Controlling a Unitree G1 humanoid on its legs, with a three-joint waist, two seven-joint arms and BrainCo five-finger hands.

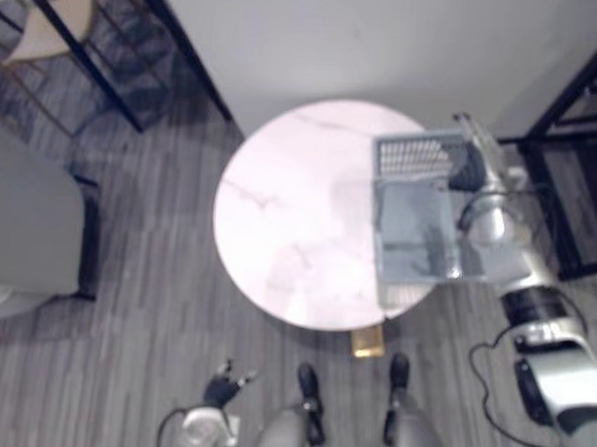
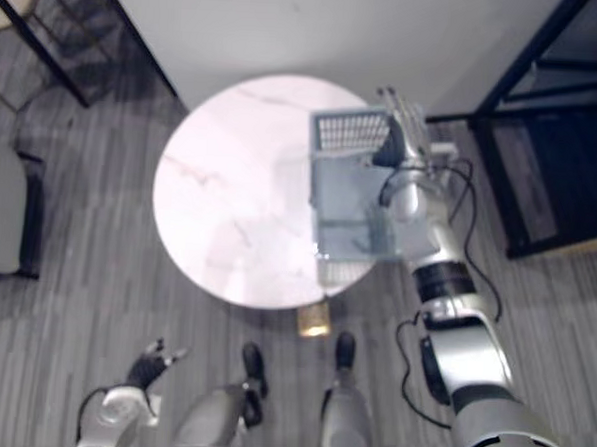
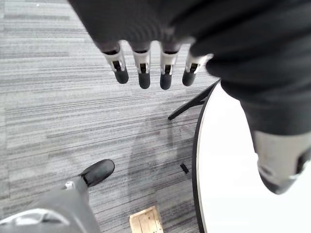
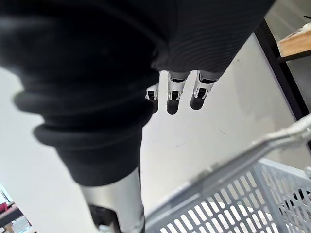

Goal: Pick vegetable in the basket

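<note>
A grey-blue plastic basket [image 1: 414, 154] with mesh walls stands on the right side of a round white marble table [image 1: 279, 212]. Its inside looks grey and I cannot make out what lies in it. My right hand [image 2: 395, 146] hovers over the basket's far right corner. In the right wrist view its fingers [image 4: 170, 94] are straight and hold nothing, with the basket's rim and mesh wall [image 4: 228, 204] just past them. My left hand [image 1: 225, 385] hangs low by my side over the floor, its fingers [image 3: 143, 73] straight and empty, beside the table's edge [image 3: 197, 160].
A black metal shelf [image 1: 583, 148] stands right of the table. A chair [image 1: 59, 21] and a white-topped table with black legs are at the back left, and a grey seat [image 1: 23, 219] is at the left. A small brass-coloured plate is set in the floor by the round table's near edge.
</note>
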